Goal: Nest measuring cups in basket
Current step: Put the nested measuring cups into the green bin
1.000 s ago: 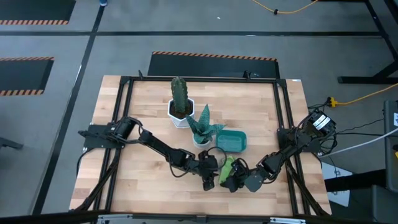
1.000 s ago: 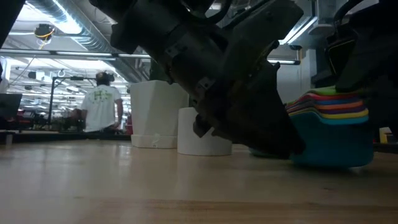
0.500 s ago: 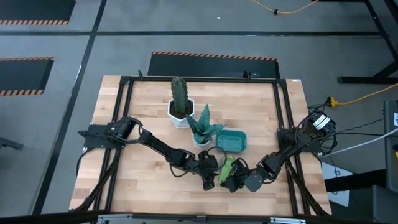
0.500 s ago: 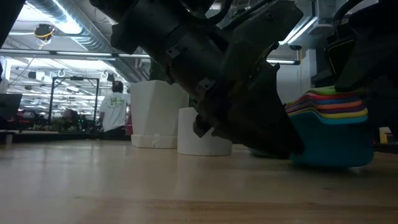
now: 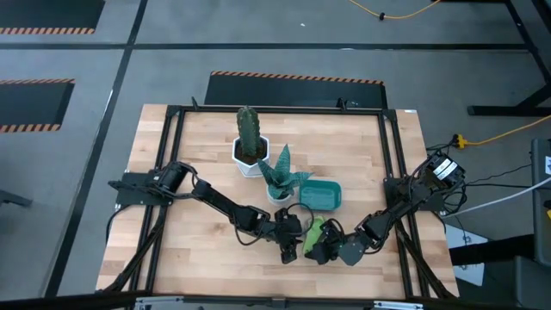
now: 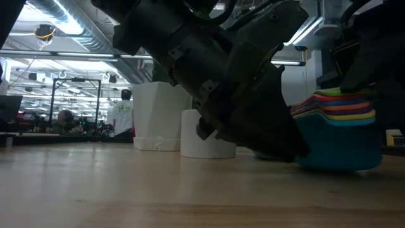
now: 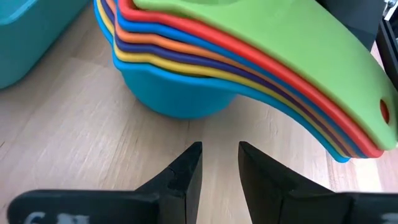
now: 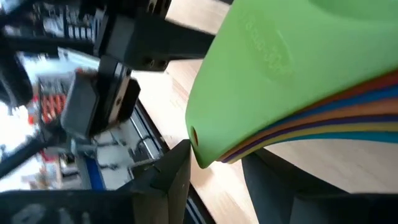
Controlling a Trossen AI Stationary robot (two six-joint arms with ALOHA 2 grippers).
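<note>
Between the arms on the surface [image 5: 207, 250], the measuring cups [image 7: 249, 68] sit stacked, handles lying in the right gripper [image 8: 214, 171]'s part-closed jaws; the left gripper [image 7: 219, 167]'s narrow jaws stand empty beside the bowls.

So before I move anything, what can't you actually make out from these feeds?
- Measuring cups: high view shows only a green sliver between both grippers; how many are stacked is unclear.
- Right gripper: right wrist view shows its fingers straddling the stack's handles, but contact is hidden beneath the green handle.
- Basket: low view, blocked by the arm; it looks empty in the high view.
- Left gripper: open, short of the stack.
</note>
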